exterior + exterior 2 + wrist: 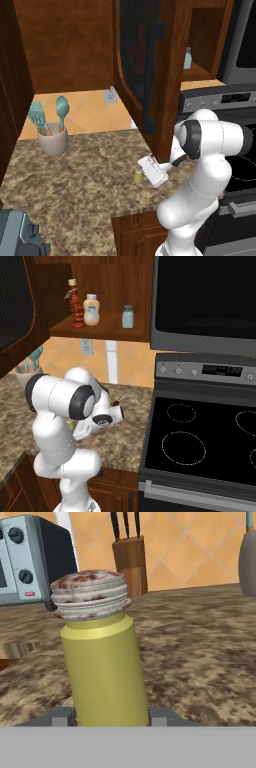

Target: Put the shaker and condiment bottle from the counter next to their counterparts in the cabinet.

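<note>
On bench (75, 175), near front edge just left of stove: shaker (100, 657), upright, yellow-green cyl. body w/ worn grey-silver screw cap.

Item: shaker. Small, rigid, prob. light; smooth painted wall looks slippery, cap ribbed. Tall vs. narrow base, so tips easily if nudged from one side. Best hold: mid-body, below cap, pads square on opposite sides; cap is wider than the body and would serve as a stop against sliding down.

End effector (106, 717): low at bench level, one fingertip each side of shaker's lower body, close in. Contact not clear; can't tell if pinching yet or just bracketing.

Item: condiment bottle (116, 403). Mostly hidden behind arm in rt base view, only a red bit shows; thin neck, likely top-heavy, take by body not neck.

Cabinet (100, 326): door open, shelf holds pale blue-grey bottle (128, 316), tall red sauce bottle (75, 305), cream jar (91, 310). Free shelf space beside blue-grey one.

Also: utensil crock (52, 139), knife block (130, 564), toaster oven (30, 559).
</note>
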You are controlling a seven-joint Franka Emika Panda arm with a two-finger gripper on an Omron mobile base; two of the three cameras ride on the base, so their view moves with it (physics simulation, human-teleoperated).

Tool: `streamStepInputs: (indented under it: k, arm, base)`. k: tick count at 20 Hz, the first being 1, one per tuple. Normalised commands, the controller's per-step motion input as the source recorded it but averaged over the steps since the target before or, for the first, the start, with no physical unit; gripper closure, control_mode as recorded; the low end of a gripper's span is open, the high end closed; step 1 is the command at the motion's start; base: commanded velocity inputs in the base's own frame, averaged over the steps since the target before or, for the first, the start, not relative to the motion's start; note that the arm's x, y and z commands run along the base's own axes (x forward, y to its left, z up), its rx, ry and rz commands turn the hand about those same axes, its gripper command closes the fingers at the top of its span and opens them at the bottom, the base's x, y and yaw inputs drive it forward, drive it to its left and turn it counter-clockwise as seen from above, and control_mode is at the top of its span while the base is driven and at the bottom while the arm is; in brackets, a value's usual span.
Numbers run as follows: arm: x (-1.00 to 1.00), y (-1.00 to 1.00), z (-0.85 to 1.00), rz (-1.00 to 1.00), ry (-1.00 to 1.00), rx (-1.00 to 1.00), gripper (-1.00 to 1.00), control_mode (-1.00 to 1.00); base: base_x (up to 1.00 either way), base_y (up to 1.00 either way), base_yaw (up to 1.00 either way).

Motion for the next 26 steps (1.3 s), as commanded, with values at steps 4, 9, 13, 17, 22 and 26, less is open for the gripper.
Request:
streamStepInputs:
  k: [4,9,13,17,22,26]
  arm:
    - [0.0,-0.02,0.26,-0.11,0.01,0.04,1.0,-1.0]
    - [-0.3,-0.17,0.63,-0.23,0.07,0.13,1.0,-1.0]
    - [-0.45,-0.07,0.75,-0.28,0.09,0.08,1.0,-1.0]
    - [-0.07,0.0,0.97,-0.19,0.05,0.0,1.0,-1.0]
    - [-0.3,0.01,0.64,-0.14,0.04,-0.07,1.0,-1.0]
    - [-0.54,-0.21,0.39,-0.18,0.0,-0.01,1.0,-1.0]
  base:
    - [0.0,0.0,0.0]
    - [0.0,0.0,0.0]
    - [0.0,0.0,0.0]
    - [0.0,0.0,0.0]
    - [0.0,0.0,0.0]
    - [0.0,0.0,0.0]
